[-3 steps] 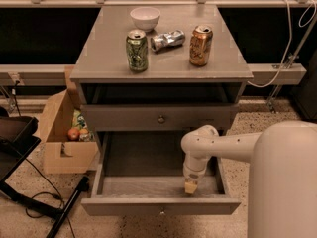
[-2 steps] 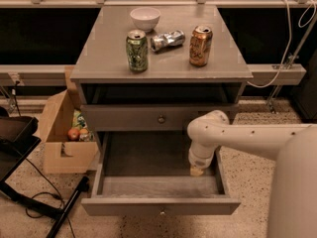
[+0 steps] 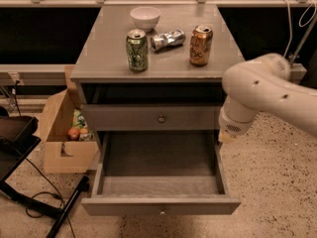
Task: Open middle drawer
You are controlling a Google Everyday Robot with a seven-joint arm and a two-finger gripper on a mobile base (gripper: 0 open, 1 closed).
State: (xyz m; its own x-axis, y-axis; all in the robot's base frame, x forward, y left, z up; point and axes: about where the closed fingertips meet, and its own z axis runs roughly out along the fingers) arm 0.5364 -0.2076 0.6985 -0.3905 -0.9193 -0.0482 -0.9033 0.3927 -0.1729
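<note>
Camera view: looks down on a grey cabinet from the front.

Middle drawer: pulled well out toward the camera. Front panel nearest the lens, front knob small, round, centred on it. Interior plain grey, with floor and both side walls in sight.

Upper drawer: shut, directly above the open one, upper knob at mid-front. Dark recess between it and the counter slab.

Gripper: on the end of the white arm, which enters from the right edge and bends down. Sits just outside the open drawer's right side wall, near the rear of that wall, level with the right end of the shut drawer front. Contact with the wall: cannot tell. Open or closed: cannot tell, tip mostly hidden behind the wrist housing. Not on either knob.

Counter:
- white bowl at the back, upright
- green can front left, upright
- crushed silver can on its side between the two upright cans, a little behind them
- copper can front right, upright
- all four apart from one another

Left of cabinet: open cardboard box on the speckled floor, just beside the cabinet's side, with a reddish round fruit and some packaging inside. Black stand with legs and a cable further left.
</note>
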